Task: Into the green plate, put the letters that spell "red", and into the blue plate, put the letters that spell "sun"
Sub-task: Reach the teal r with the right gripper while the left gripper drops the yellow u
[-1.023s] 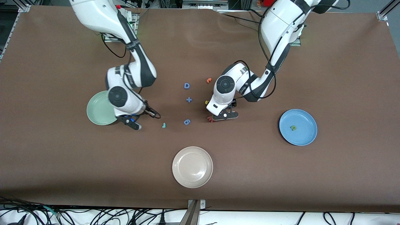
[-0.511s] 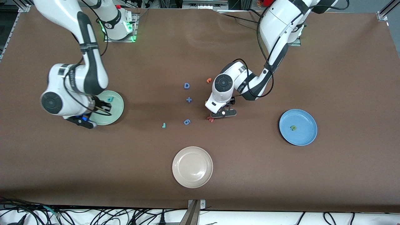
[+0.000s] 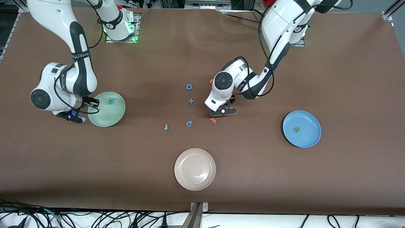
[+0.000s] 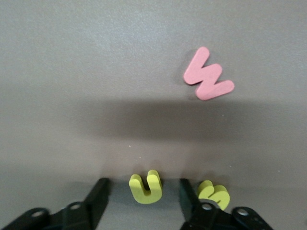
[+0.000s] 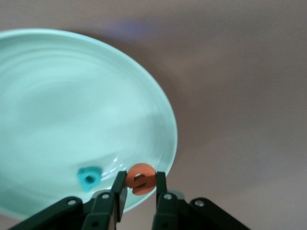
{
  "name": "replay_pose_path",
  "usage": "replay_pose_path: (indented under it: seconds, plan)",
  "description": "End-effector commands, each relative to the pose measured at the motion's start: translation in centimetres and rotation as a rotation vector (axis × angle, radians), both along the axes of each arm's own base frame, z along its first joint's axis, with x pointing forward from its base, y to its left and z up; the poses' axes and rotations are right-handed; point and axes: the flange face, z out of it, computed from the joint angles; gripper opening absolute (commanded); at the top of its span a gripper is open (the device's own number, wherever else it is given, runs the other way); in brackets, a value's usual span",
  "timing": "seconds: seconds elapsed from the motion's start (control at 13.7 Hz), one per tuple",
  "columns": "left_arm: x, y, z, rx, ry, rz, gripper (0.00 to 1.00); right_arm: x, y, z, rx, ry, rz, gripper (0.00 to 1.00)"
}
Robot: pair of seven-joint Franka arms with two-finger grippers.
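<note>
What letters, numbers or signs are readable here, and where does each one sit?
"D": blue piece on the table.
"+": blue piece on the table.
"6": blue piece on the table.
"w": pink piece on the table.
"u": yellow piece between the left gripper's fingers.
Arm markings: too small to read.

Three plates on the worktop (image 3: 348, 79): one green plate (image 3: 106, 117), one blue plate (image 3: 308, 136), one beige plate (image 3: 195, 169).

Eleven small foam pieces in all:
- Three blue: a capital "D" (image 3: 189, 86), a plus sign (image 3: 191, 101), a "6" (image 3: 189, 123).
- Two teal: a "d" (image 3: 111, 101) and a hooked letter (image 3: 165, 127).
- Two yellow: a "u" (image 4: 145, 187) and an "s" (image 4: 213, 194).
- One pink "w" (image 4: 207, 74).
- One green "n" (image 3: 296, 129).
- One orange "e" (image 5: 140, 178).
- One more orange-red piece (image 3: 210, 81), half hidden.

Two robot arms: a right arm (image 3: 79, 47) and a left arm (image 3: 278, 28).
</note>
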Motion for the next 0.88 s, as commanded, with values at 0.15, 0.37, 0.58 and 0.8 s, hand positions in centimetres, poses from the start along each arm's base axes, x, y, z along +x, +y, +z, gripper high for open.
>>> replay_pose_path:
  seconds: [0.15,0.37,0.58,0.8]
  plan:
    - [-0.6,0.7,0.4,0.021,-0.003,0.006,0.41,-1.3,-0.4,-2.0,0.003,0.003,0.013,0.18]
    - [-0.4,0.5,0.9,0.015,-0.011,0.009,0.34,-1.2,-0.1,-2.0,0.008,0.005,0.007,0.74]
    - [-0.1,0.7,0.9,0.013,-0.014,0.013,0.29,-0.7,0.9,-1.0,0.019,-0.012,0.010,0.97]
    - [-0.2,0.7,0.8,0.014,-0.012,0.013,0.13,1.6,4.3,2.2,0.072,-0.031,-0.032,0.97]
